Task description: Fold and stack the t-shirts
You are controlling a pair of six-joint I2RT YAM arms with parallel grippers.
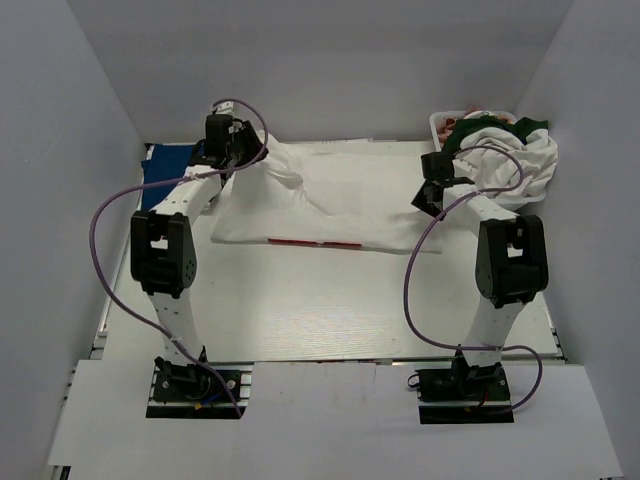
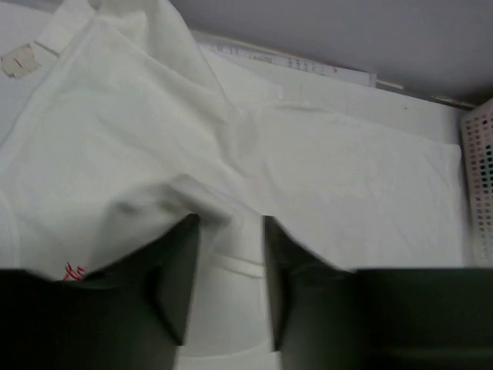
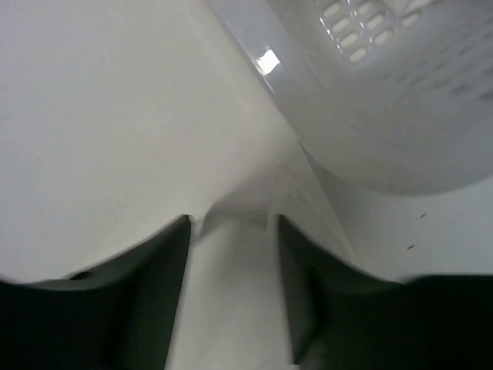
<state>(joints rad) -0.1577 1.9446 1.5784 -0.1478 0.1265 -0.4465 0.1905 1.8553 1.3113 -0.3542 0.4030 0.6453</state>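
A large white t-shirt lies spread across the far half of the table, with a thin strip of red print showing along its near edge. My left gripper is at its far left corner, where the cloth bunches up toward it. In the left wrist view the gripper is open over the white cloth. My right gripper is at the shirt's right edge. In the right wrist view it is open over a fold of the white cloth.
A white lattice basket stands at the back right, also in the right wrist view. It holds a heap of white and dark green tees. A royal-blue tee lies at the back left, behind the left arm.
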